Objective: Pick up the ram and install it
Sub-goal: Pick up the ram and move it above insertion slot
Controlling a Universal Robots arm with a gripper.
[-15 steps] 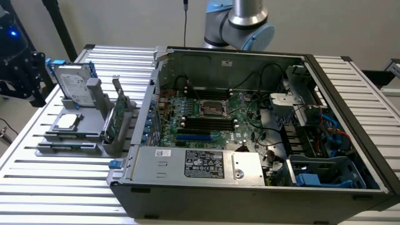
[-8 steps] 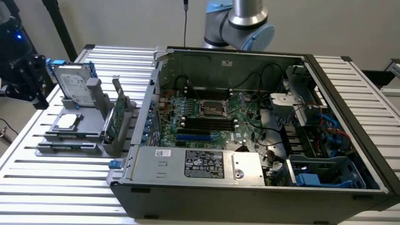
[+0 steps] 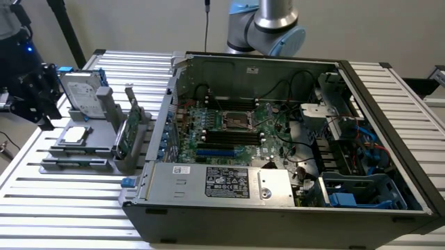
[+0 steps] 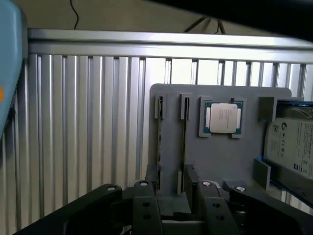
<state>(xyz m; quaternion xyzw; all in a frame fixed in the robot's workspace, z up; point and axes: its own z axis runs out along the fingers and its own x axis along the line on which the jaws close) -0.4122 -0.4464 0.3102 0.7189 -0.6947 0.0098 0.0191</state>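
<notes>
The pincer (image 4: 180, 215) hangs spread over the grey holder (image 4: 220, 161); the ram (image 4: 185, 147) stands edge-on in its slot beneath the parted fingers (image 4: 146, 210), ungripped; a processor chip (image 4: 224, 118) lies off to one side.

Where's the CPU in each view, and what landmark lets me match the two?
Exterior view: the CPU lies flat on the grey holder, at the exterior view's left of the case.
Wrist view: the CPU sits on the holder, between the card slots and the hard drive.
Shared landmark: the hard drive next to it.
</notes>
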